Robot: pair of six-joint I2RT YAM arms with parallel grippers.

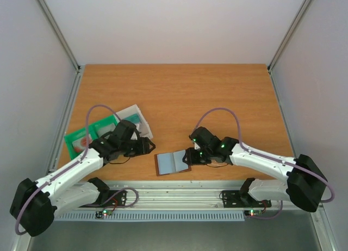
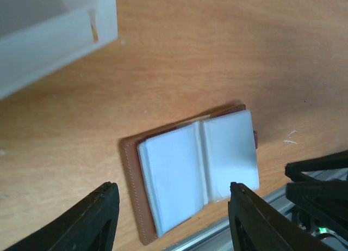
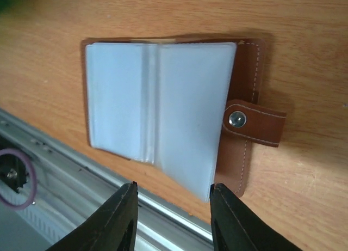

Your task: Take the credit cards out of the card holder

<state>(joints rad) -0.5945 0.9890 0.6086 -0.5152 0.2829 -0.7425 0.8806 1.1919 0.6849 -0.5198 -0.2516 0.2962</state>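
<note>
The card holder (image 1: 173, 164) lies open near the table's front edge, grey-blue pocket panels up and brown cover beneath. In the left wrist view it (image 2: 198, 164) lies just beyond my open left gripper (image 2: 174, 218). In the right wrist view it (image 3: 163, 120) shows its snap strap (image 3: 253, 123), and my open right gripper (image 3: 173, 218) hovers over its near edge. From above, the left gripper (image 1: 147, 146) is left of the holder and the right gripper (image 1: 190, 155) is at its right side. A pale card with a red blotch (image 1: 80, 144) lies in the green tray. I cannot tell whether the pockets hold cards.
A flat green tray (image 1: 73, 136) sits at the left, with a translucent grey box (image 1: 136, 117) behind it, also seen in the left wrist view (image 2: 54, 28). A metal rail (image 3: 54, 169) runs along the table's near edge, close to the holder.
</note>
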